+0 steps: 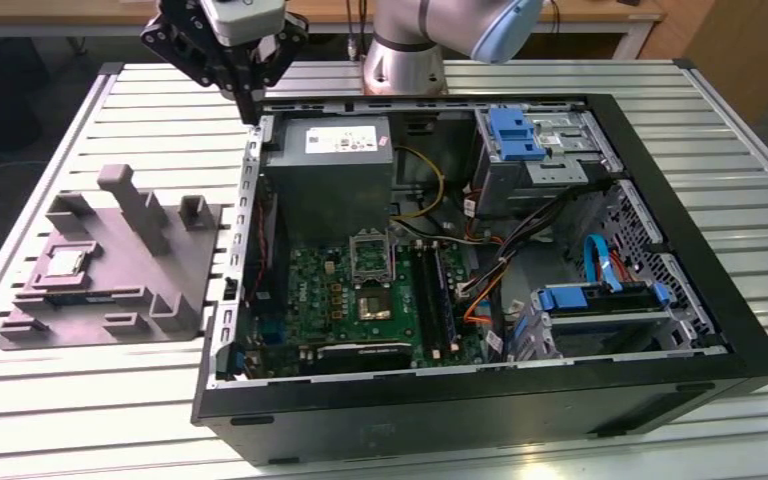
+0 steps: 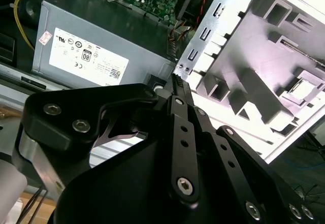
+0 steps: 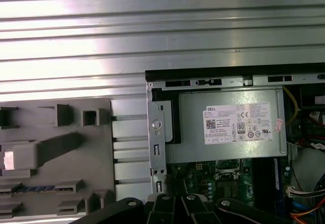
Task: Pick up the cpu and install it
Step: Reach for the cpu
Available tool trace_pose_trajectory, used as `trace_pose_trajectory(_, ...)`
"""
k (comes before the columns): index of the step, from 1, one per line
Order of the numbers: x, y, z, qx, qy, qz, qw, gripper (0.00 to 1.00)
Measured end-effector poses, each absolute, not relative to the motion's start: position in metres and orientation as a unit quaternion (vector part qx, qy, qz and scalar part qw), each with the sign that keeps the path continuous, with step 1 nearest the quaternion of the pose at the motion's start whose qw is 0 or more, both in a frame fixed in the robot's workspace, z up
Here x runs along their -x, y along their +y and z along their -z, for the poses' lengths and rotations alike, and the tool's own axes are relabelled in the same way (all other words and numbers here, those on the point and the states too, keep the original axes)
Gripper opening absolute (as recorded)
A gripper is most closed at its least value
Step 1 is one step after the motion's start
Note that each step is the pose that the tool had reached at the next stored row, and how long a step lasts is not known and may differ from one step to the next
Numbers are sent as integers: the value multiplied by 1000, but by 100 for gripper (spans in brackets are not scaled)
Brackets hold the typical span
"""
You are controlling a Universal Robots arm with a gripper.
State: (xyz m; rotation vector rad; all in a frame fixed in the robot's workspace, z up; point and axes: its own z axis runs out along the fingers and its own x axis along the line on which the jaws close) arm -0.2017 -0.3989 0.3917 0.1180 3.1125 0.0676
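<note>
- Over a corner of the open black computer case (image 1: 491, 410) on the slatted metal table (image 1: 91, 420), the black gripper (image 1: 247, 102) hovers, its fingers (image 2: 182, 107) pressed together on nothing.
- The small square silvery cpu (image 1: 64, 263) lies in the grey moulded plastic tray (image 1: 91, 330), by the table's edge at the exterior view's left and well apart from the gripper.

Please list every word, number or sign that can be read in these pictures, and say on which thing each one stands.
White label on the grey metal box: "DELL" and "80"; the other fine print and small round marks are too small to quote safely.
Pink sticker at its edge: blurred.
Green board: markings unreadable.
cpu and grey tray: no print visible.
</note>
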Motion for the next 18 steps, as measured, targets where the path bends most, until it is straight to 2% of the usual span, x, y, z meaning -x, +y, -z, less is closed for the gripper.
trace_pose_trajectory(18, 208, -399, -392, -38, 999, -22, 13, 11)
